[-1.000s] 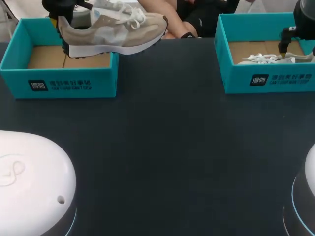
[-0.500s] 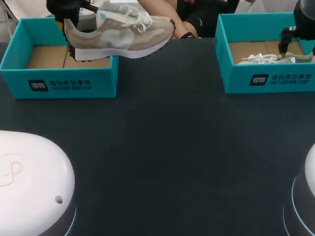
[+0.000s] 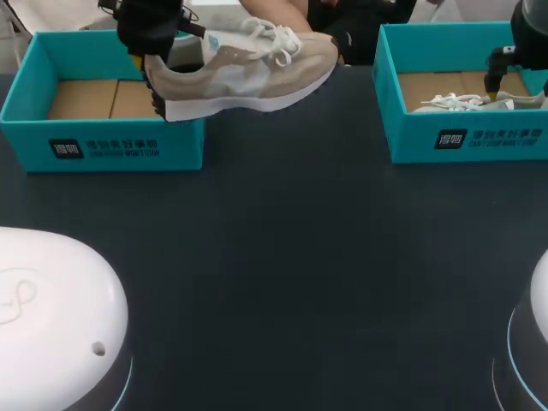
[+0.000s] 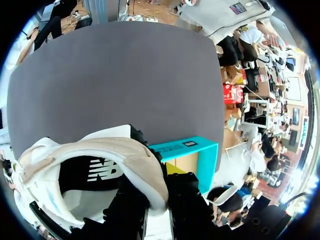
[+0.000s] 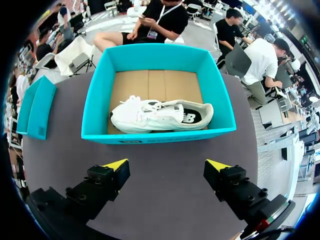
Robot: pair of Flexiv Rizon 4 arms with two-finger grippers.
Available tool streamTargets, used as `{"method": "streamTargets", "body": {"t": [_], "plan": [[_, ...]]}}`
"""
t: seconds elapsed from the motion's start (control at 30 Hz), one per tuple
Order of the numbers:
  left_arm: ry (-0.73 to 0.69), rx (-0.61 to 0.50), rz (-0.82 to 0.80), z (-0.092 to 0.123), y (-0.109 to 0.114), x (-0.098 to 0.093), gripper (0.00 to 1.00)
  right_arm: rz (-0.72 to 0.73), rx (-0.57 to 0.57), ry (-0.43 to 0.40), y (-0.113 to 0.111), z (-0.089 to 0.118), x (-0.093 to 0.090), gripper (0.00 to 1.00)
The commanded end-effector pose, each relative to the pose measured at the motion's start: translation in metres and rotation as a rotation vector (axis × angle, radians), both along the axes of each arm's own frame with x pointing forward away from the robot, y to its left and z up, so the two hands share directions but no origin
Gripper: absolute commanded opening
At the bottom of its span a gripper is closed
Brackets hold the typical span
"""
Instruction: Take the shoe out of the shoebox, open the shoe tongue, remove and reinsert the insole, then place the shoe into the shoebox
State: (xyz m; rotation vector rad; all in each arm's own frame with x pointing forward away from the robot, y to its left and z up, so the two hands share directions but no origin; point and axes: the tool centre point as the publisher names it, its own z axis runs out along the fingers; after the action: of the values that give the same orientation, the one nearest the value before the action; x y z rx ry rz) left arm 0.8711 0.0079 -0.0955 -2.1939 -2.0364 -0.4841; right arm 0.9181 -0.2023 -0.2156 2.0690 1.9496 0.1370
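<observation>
A beige sneaker (image 3: 248, 68) with white laces hangs in the air over the right end of the left teal shoebox (image 3: 103, 141), toe pointing right and slightly raised. My left gripper (image 3: 154, 73) is shut on its heel. In the left wrist view the heel collar (image 4: 125, 155) is pinched between the dark fingers of my left gripper (image 4: 157, 200), with that shoebox (image 4: 192, 150) below. My right gripper (image 3: 497, 86) hangs open over the right teal shoebox (image 3: 462, 137). In the right wrist view my right gripper (image 5: 167, 165) is empty, ahead of it a white sneaker (image 5: 160, 115) lying in the box (image 5: 155, 135).
The left shoebox shows only its cardboard floor (image 3: 81, 98). Dark tabletop (image 3: 291, 240) stretches between and in front of the two boxes. My arms' white bases (image 3: 60, 308) sit at the near corners.
My left gripper has carried the beige sneaker to the right, off toward the box's right end, with the toe lifting a little. The right arm has stayed still.
</observation>
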Motion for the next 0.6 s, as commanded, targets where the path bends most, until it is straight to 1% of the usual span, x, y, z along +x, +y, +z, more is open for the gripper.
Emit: {"method": "streamTargets", "body": {"t": [0.03, 0.6], "plan": [[0.01, 0.019, -0.002, -0.0006, -0.0076, -0.0026, 0.0, -0.001, 0.001, -0.002, 0.0004, -0.0009, -0.0005, 1.0], [0.01, 0.019, -0.002, -0.0006, -0.0076, -0.0026, 0.0, -0.001, 0.001, -0.002, 0.0004, -0.0009, -0.0005, 1.0]]}}
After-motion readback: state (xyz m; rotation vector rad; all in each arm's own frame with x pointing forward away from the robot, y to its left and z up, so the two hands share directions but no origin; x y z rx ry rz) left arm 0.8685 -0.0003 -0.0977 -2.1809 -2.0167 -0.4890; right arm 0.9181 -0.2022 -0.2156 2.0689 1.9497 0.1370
